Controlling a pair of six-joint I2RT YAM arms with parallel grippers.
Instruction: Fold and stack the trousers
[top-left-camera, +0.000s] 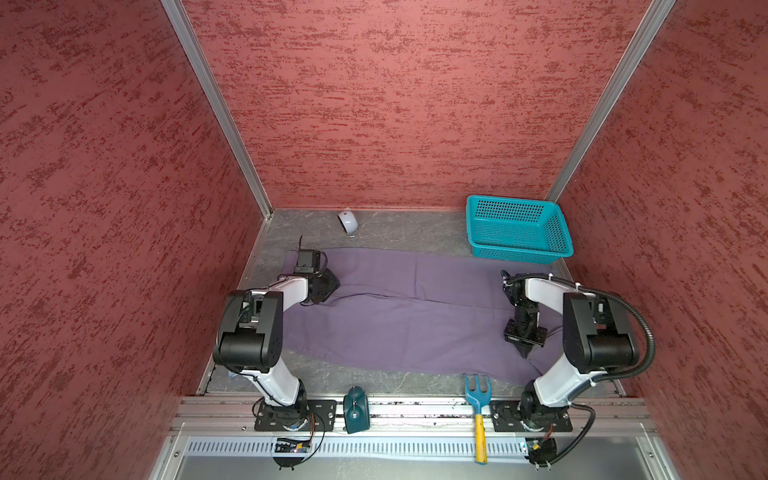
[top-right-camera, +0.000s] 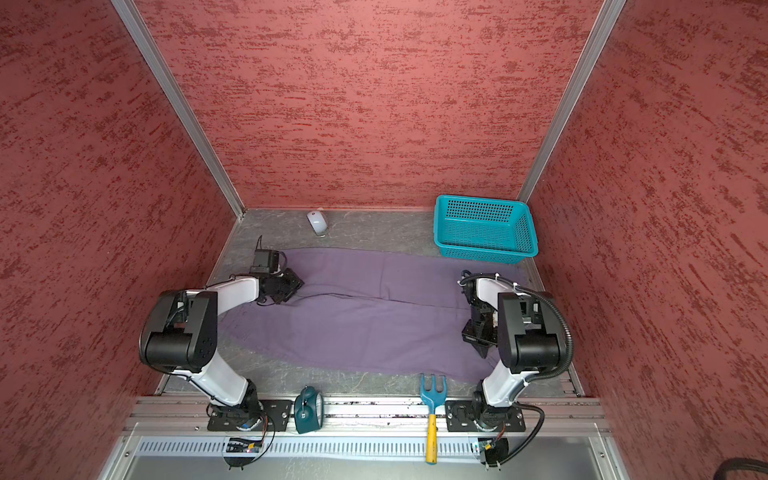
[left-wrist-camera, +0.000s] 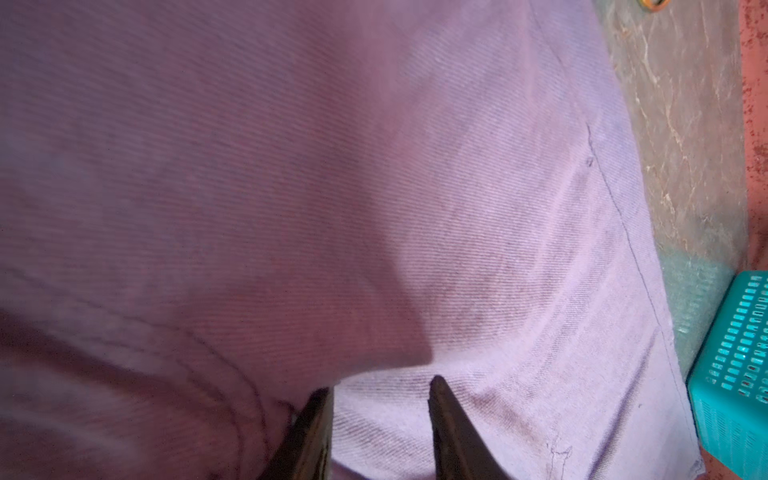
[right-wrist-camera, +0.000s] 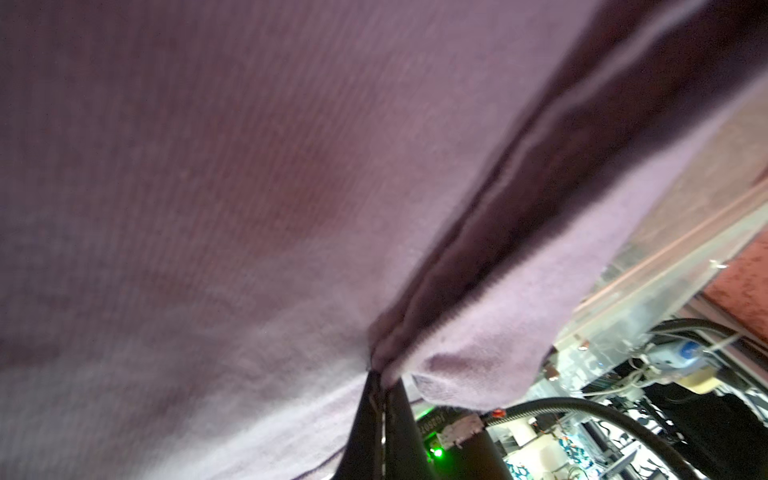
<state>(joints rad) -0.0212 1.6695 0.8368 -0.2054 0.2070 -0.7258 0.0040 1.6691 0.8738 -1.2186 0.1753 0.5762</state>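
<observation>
Right wrist view shows the right end effector (right-wrist-camera: 380, 384) with its fingers pressed together, pinching an edge of the trousers (right-wrist-camera: 208, 166). A thick seam runs away from the pinch, and a loose corner of cloth flops over just beside the tips.

In both top views the right arm rises from its base with the elbow high. Its wrist doubles back so that the right end effector (top-left-camera: 524, 353) points down and toward the front rail.

The left arm bends at a raised elbow and reaches inward. The left end effector (top-left-camera: 330, 286) sits low on the other end of the trousers (top-left-camera: 407, 316). In the left wrist view its fingers (left-wrist-camera: 453, 428) stand spread, and bare cloth shows in the gap. A soft ridge of cloth swells just ahead of the tips.

The trousers are muted purple twill and lie lengthwise on the grey table (top-left-camera: 415, 230), spanning from one end effector to the other. They are mostly flat, with one leg overlapping the other along a slanted seam.

A teal basket (top-left-camera: 515, 251) stands beyond the right end effector, just past the far edge of the cloth. A white mouse (top-left-camera: 348, 222) lies beyond the left end effector, near the back wall.

Bare table runs between the two, behind the cloth, and a narrower strip shows in front. A blue garden fork (top-left-camera: 478, 395) lies across the front rail, on the near side of the right end effector.

Red walls close in on both outer sides.
</observation>
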